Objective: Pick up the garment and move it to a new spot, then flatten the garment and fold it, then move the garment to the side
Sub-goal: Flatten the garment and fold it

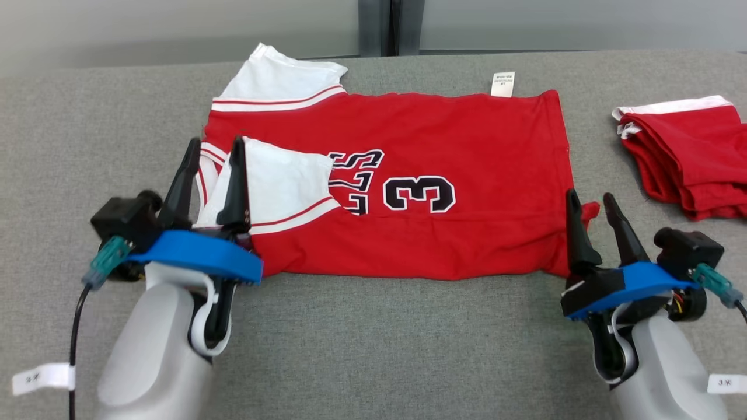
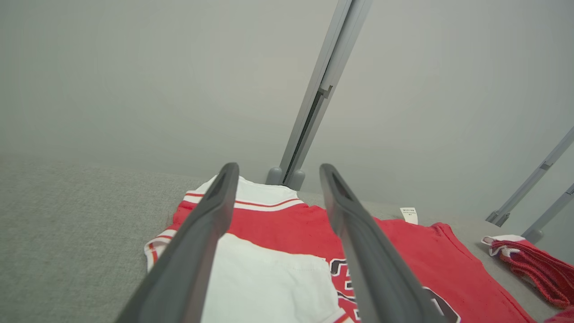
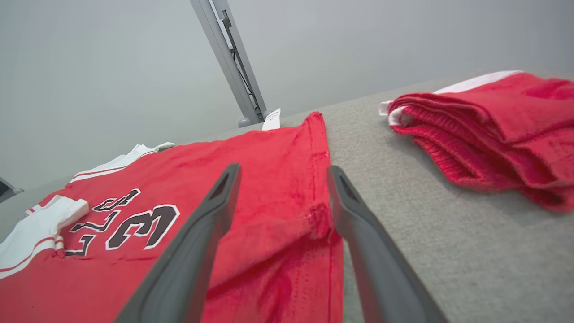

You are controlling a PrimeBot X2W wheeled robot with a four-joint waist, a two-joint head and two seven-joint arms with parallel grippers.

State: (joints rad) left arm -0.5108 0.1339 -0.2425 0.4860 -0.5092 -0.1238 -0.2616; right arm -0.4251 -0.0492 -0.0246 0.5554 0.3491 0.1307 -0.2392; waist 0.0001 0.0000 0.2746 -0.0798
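Observation:
The garment (image 1: 443, 140) is a red jersey with white sleeves and the number 3, lying flat across the grey table, its near white sleeve folded in onto the red body. It also shows as the red jersey (image 2: 287, 229) from the left wrist and the red jersey (image 3: 251, 179) from the right wrist. My left gripper (image 1: 213, 153) (image 2: 276, 172) stands open over the folded sleeve at the jersey's near left corner, nothing between its fingers. My right gripper (image 1: 590, 201) (image 3: 282, 172) stands open at the near right corner, where a small tip of cloth pokes up between the fingers, not pinched.
A second folded red garment with white trim (image 1: 686, 157) (image 3: 489, 134) lies at the table's right edge. A grey wall with a vertical metal post (image 1: 379, 26) stands behind the grey table (image 1: 373, 338). A white care label (image 1: 502, 84) sticks out at the jersey's far edge.

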